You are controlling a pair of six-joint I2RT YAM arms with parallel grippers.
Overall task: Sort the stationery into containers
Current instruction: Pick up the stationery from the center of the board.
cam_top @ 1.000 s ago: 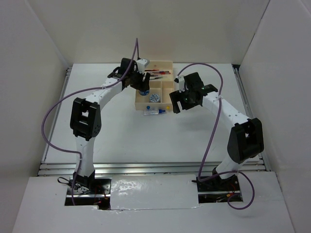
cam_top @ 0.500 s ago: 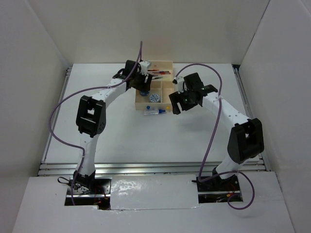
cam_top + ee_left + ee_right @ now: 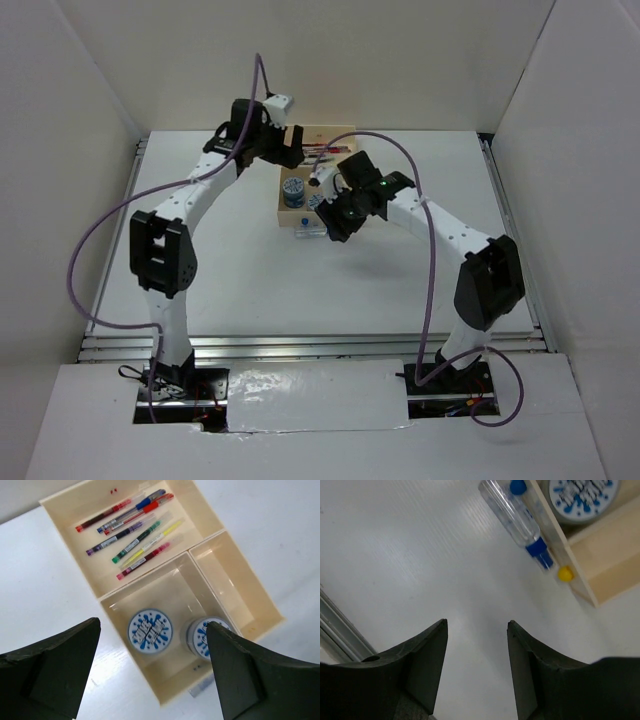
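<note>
The cream tray (image 3: pixel 100 587) holds several coloured pens (image 3: pixel 131 530) in its long section. Two blue-and-white cylinders (image 3: pixel 150 631) (image 3: pixel 206 636) stand side by side in one smaller compartment. My left gripper (image 3: pixel 153 624) is open and empty, high above them. A clear bottle with a blue cap (image 3: pixel 517 522) lies on the table against the tray's front wall (image 3: pixel 600 572), with a tiny blue piece (image 3: pixel 518 487) and a tiny yellow piece (image 3: pixel 564 573) beside it. My right gripper (image 3: pixel 477 623) is open and empty, above bare table just in front of the bottle. In the top view the left gripper (image 3: pixel 288 148) is at the tray's far left and the right gripper (image 3: pixel 332 225) at its front.
White walls enclose the table on three sides. A metal rail (image 3: pixel 320 345) runs along the near edge and another along the left edge (image 3: pixel 340 625). The tray's other small compartments (image 3: pixel 235 587) show nothing inside. Purple cables arc above both arms.
My left gripper has let go of a cylinder in the small compartment and pulled up and back to the left. My right gripper has moved left along the tray's front toward the clear bottle.
</note>
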